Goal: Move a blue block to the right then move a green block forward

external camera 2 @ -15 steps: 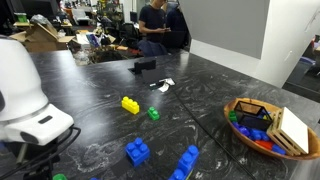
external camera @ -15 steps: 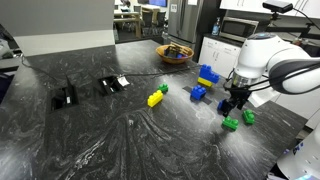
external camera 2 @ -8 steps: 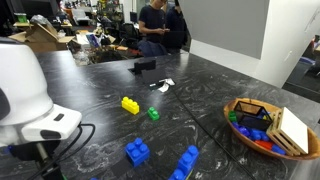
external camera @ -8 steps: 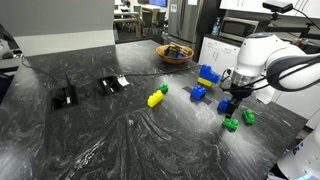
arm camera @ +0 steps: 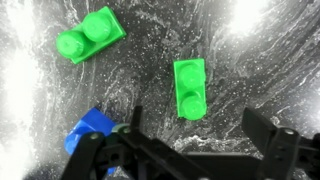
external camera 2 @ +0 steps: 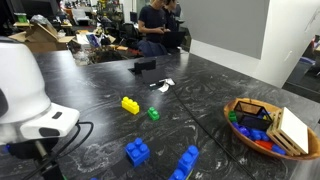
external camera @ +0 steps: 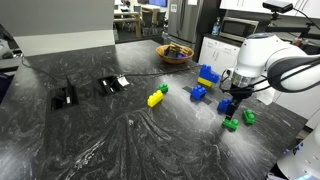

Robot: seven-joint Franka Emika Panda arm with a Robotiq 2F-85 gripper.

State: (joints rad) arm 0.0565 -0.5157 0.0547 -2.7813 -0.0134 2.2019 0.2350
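Trouble centres on the blue block, which sits on the dark table right at the gripper's left finger, partly hidden under it in the wrist view, not in the gap. The gripper hangs just above with its jaws spread wide and nothing in them. What lies between them is the green block, flat on the table. If the arm drops straight down from here, the left finger likely comes down beside the green block, clear of the blue one — and the jaws close on the green block first, out of order. A second green brick lies close by, so a sideways shove could knock it too. In an exterior view, all three crowd near the table's edge — a hard push could send one off.
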